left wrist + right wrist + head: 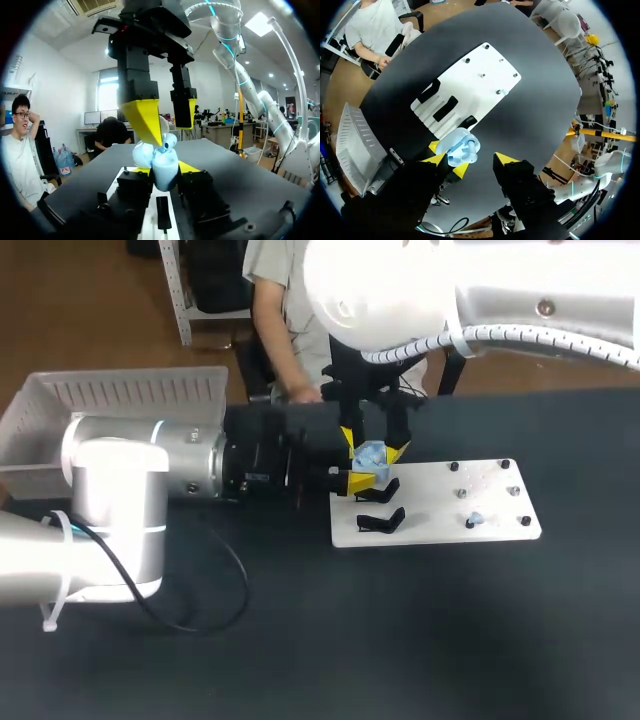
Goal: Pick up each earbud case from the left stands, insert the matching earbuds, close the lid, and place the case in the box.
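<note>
Left end effector [165, 169] clamps the case [370, 455] by its sides; likely light, slippery. Right end effector [473, 160], at its 12 o'clock, stands wide.

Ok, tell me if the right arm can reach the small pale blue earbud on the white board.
Probably yes: the earbud lies uncovered on the board, and the right gripper hangs open nearby.

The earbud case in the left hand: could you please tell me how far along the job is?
Done: the case is off the stands, lid open, clamped in the left hand. In hand: one earbud stands in it, under the open right hand. Left: another earbud sits on the white board; the lid must be closed and the case put in the box.
</note>
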Available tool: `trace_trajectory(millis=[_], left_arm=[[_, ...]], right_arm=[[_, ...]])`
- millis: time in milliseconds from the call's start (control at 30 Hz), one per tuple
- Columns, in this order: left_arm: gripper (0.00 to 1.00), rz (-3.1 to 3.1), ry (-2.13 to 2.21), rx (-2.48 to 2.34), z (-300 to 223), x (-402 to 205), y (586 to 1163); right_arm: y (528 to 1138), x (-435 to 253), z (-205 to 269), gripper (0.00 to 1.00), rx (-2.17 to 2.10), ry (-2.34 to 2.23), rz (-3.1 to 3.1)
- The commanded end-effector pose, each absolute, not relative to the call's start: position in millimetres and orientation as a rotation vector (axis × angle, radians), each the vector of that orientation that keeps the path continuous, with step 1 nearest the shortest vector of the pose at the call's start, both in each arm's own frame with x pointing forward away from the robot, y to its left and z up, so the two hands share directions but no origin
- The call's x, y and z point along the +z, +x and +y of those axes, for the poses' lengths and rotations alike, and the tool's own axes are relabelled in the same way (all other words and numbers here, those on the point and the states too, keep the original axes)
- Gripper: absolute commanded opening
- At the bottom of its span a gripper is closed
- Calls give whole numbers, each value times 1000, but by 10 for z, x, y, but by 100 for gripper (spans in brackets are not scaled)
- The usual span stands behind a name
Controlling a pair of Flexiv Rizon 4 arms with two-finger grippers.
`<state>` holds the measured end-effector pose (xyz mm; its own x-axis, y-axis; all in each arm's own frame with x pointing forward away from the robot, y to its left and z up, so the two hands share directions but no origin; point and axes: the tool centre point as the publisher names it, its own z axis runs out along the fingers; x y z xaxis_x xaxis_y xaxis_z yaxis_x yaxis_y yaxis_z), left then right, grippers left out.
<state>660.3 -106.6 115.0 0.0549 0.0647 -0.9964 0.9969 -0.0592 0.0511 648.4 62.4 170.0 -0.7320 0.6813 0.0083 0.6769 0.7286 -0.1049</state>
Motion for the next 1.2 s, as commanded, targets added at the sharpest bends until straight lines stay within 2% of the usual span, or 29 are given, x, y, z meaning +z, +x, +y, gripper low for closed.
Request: trace_trajectory(millis=[33, 133, 333, 1200], left_arm=[[0, 1192, 1326, -1178, -1073, 1154, 6602], [0, 1192, 1326, -1178, -1073, 1154, 6602], [0, 1192, 1326, -1178, -1073, 1154, 6602], [0, 1192, 1326, -1178, -1073, 1154, 6602]], right_arm=[[6322, 1739, 533, 51, 41, -1144, -2923], [6291, 1739, 532, 42, -11, -1117, -2923], [6210, 1738, 614, 42, -73, -1022, -2920], [6245, 1677, 509, 50, -60, -1068, -2891]])
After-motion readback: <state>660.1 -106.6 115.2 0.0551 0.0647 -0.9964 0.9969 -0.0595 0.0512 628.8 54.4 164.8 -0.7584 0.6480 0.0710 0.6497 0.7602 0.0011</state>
